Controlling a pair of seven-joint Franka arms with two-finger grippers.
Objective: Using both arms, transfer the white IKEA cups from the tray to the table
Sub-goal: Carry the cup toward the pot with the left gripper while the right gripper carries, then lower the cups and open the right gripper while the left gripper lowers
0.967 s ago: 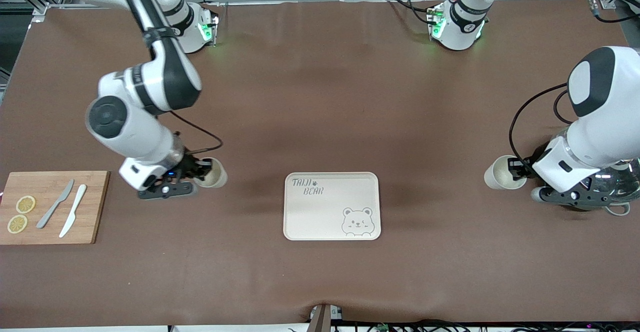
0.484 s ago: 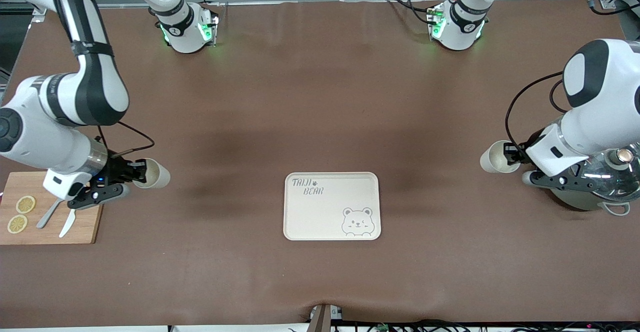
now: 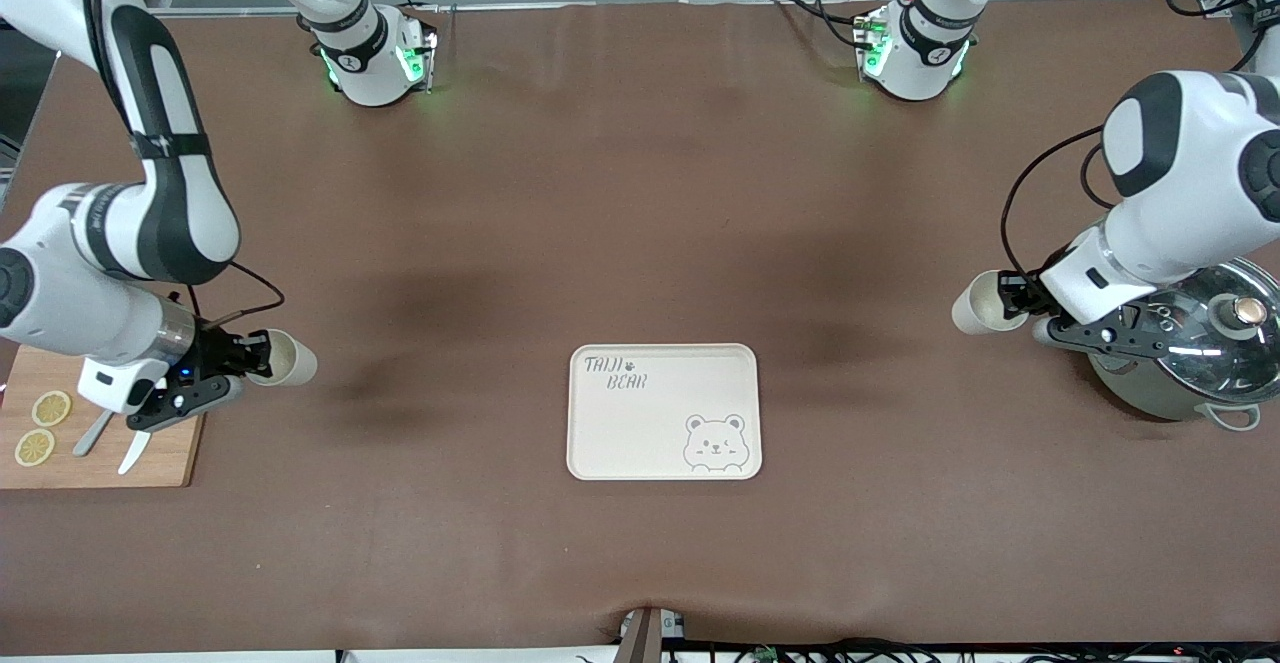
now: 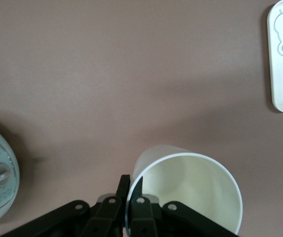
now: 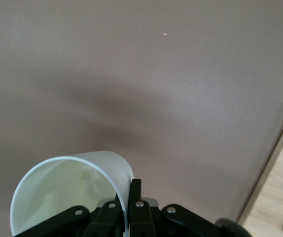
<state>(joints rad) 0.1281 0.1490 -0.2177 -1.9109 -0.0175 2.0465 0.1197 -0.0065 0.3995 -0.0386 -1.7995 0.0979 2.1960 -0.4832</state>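
Your right gripper (image 3: 258, 355) is clenched on the rim of one white cup (image 3: 285, 359), carried in the air over bare table just beside the cutting board (image 3: 170, 453), which holds knives (image 3: 95, 433) and lemon slices (image 3: 50, 408). Your left gripper (image 3: 1012, 293) pinches the rim of the other white cup (image 3: 975, 303), up in the air beside the lidded pot (image 3: 1200, 353). From the bear tray (image 3: 640, 423), the right-hand cup sits at about nine o'clock, the left-hand one at two.

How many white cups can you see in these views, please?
2. One white cup is pinched in the right pincer beside the cutting board; the other cup is in the left pincer beside the pot.
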